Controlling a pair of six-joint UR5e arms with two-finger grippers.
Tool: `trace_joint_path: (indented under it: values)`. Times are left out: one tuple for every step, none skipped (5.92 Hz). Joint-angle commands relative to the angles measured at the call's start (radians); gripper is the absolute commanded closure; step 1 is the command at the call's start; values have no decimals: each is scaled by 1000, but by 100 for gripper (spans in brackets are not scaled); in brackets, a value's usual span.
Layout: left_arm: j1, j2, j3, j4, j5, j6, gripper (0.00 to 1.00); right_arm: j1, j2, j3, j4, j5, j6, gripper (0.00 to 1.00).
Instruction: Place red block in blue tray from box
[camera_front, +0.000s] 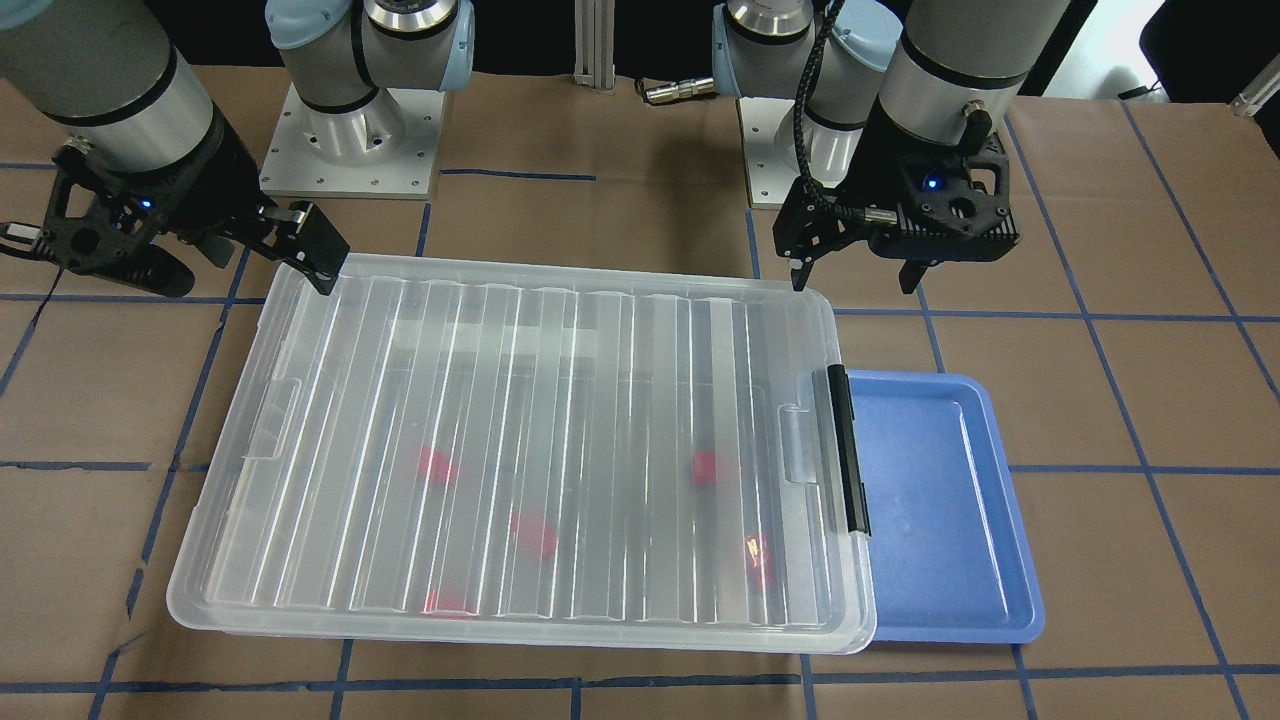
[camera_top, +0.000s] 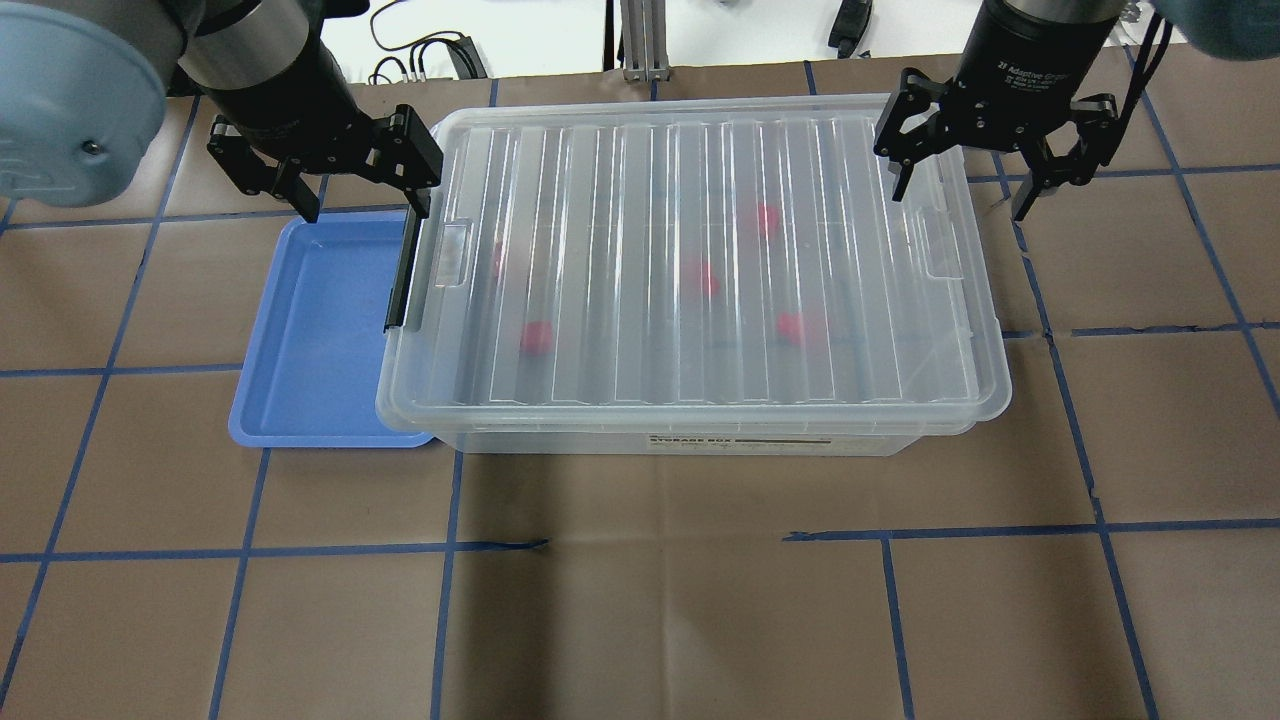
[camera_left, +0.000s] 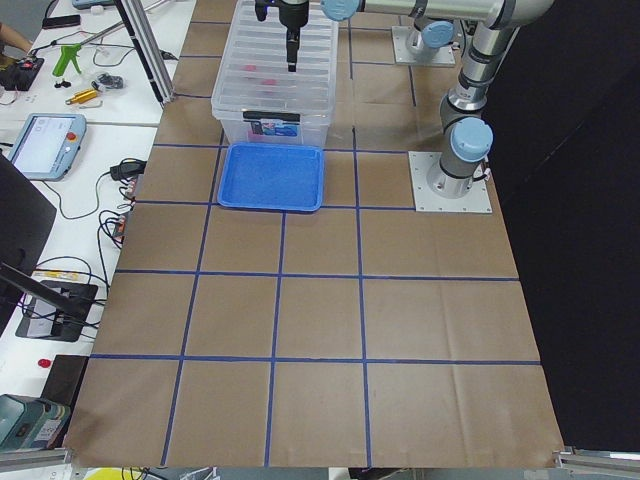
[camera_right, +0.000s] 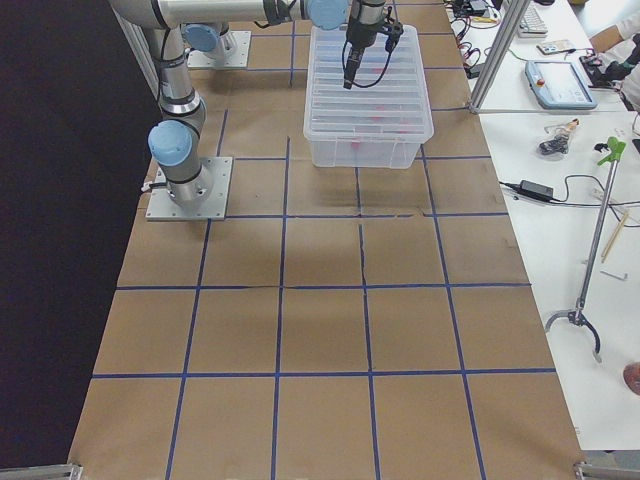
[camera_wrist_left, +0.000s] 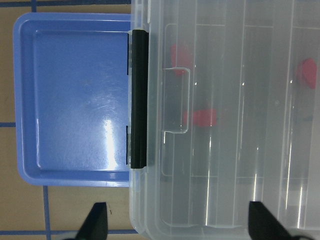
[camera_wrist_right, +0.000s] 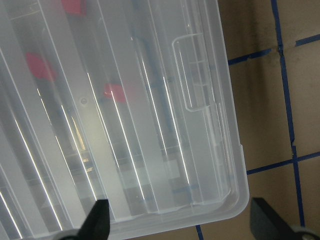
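Observation:
The box (camera_top: 690, 250) is a clear bin with its ribbed lid shut and a black latch bar (camera_top: 400, 265) on its end. Several red blocks (camera_top: 705, 278) show blurred through the lid, also in the front view (camera_front: 706, 467). The blue tray (camera_top: 320, 330) lies empty against the latch end, partly under the box's rim. My left gripper (camera_top: 365, 205) is open and empty, hovering over the latch-end far corner; its wrist view shows the latch (camera_wrist_left: 138, 100) and the tray (camera_wrist_left: 75, 100). My right gripper (camera_top: 960, 200) is open and empty above the opposite far corner (camera_wrist_right: 235, 190).
Brown paper with a blue tape grid covers the table (camera_top: 640, 600). The arm bases (camera_front: 350, 140) stand behind the box. A bench with tools and a tablet flanks the table side opposite the arm bases.

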Motion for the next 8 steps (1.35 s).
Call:
trace_joint_path:
  values:
    - [-1, 1, 0, 0, 0, 0, 2, 0, 0, 0, 0, 0, 0, 0]
    - [-1, 1, 0, 0, 0, 0, 2, 1, 1, 2, -2, 0, -5, 0]
    - [-1, 1, 0, 0, 0, 0, 2, -3, 9, 3, -12, -3, -14, 0]
    - [-1, 1, 0, 0, 0, 0, 2, -9, 20, 5, -17, -11, -40, 0]
    - [1, 1, 0, -5, 1, 0, 2, -20, 43, 24, -70, -11, -75, 0]
    - [-1, 1, 0, -5, 2, 0, 2, -49, 50, 61, -107, -9, -119, 0]
    - [-1, 1, 0, -5, 2, 0, 2, -110, 51, 98, -120, -8, -224, 0]
    - [-1, 1, -1, -3, 2, 0, 2, -151, 51, 132, -141, -8, -239, 0]
